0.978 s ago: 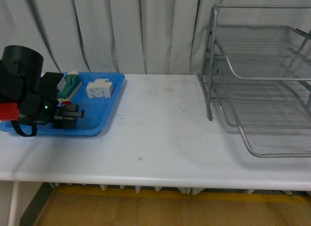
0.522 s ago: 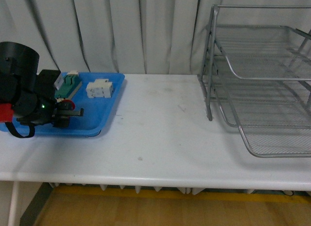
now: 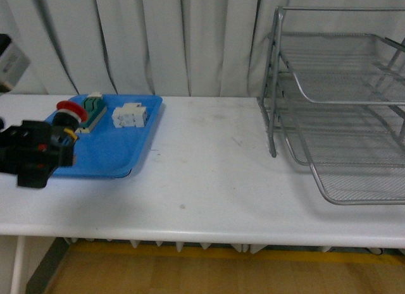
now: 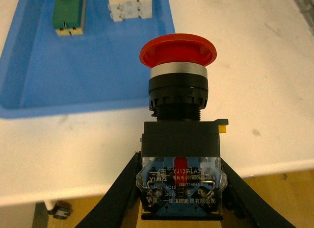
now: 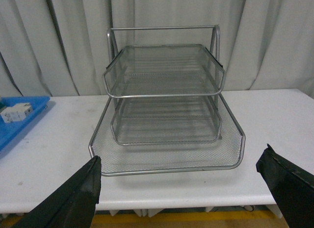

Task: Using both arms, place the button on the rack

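The robot's left gripper (image 3: pixel 56 144) clamps the button (image 3: pixel 66 114) at the left edge of the white table (image 3: pixel 209 180), in front of the left part of the blue tray (image 3: pixel 117 156). The red mushroom cap points up and away from the arm. In the left wrist view, the two black fingers (image 4: pixel 121 191) press against the sides of the button's (image 4: pixel 177 105) clear-and-blue base, with a silver ring and black collar between base and cap, and a small yellow tab at one corner of the black block.

On the tray, toward its far edge, lie a white terminal block (image 3: pixel 130 114) and a green-and-beige block (image 3: pixel 92 110), side by side and apart from the button.

The silver wire-mesh rack (image 3: pixel 342 104) stands at the right edge of the table, well apart from the tray, against a pale curtain (image 3: pixel 164 41). The right wrist view faces the rack's (image 5: pixel 164 66) open front, with the right gripper (image 5: pixel 181 157) spread wide, its dark fingers (image 5: pixel 73 198) holding nothing. That gripper does not show in the front view.
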